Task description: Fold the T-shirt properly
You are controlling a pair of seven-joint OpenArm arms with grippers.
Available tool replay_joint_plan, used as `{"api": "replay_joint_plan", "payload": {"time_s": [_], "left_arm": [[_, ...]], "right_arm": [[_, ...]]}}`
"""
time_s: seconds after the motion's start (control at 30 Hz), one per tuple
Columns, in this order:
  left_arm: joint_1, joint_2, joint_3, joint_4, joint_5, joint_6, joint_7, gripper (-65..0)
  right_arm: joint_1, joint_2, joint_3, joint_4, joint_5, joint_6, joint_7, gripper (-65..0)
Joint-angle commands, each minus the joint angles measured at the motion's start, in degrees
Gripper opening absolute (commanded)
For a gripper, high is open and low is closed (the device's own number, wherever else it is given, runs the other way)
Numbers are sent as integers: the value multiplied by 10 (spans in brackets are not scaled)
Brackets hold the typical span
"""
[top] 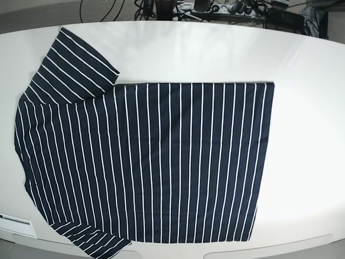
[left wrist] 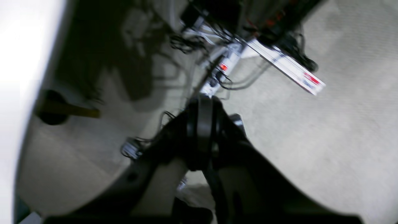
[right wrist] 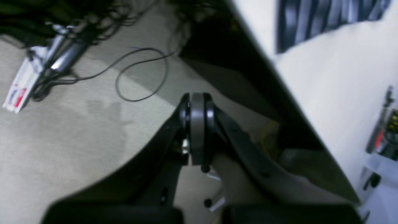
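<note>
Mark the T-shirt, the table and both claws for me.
T-shirt (top: 161, 162): base view, middle of the striped body.
Table (top: 307, 135): base view, bare white top beside the hem.
Left claw (left wrist: 200, 124): left wrist view, closed tips.
Right claw (right wrist: 197, 115): right wrist view, closed tips.

A white tabletop (top: 302, 108) with a rounded edge fills the base view, evenly lit with a soft sheen. Beyond the tabletop's far edge lie tangled black cables (top: 161, 8) and a power strip (top: 226, 7). Below the tabletop, the floor (right wrist: 62, 130) is pale beige carpet with a faint square pattern. On it, beside the tabletop's dark underside, a thin black cable (right wrist: 140, 77) loops loosely.
</note>
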Motion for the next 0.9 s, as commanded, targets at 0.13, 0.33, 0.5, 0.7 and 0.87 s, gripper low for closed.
{"api": "replay_joint_plan", "payload": {"time_s": [0.13,0.33,0.5,0.7,0.87], "left_arm": [[10,-2,2,54,53,26,3,-650],[8,-2,2,82,89,53,3,-650],[-22,-3,0,84,88,52,-16,-650],[-82,-3,-94,84,7,-12,-31,-650],[-134,-12,-211,83,-125,-106,-82,-650]], "right_arm": [[-10,31,-1,43,-34,-42,-6,-650],[-10,62,-1,62,-99,-72,-29,-650],[-10,88,-1,62,-155,-91,-9,-650],[24,106,-1,62,-152,-59,-5,-650],[98,106,11,62,-44,19,58,-650]]}}
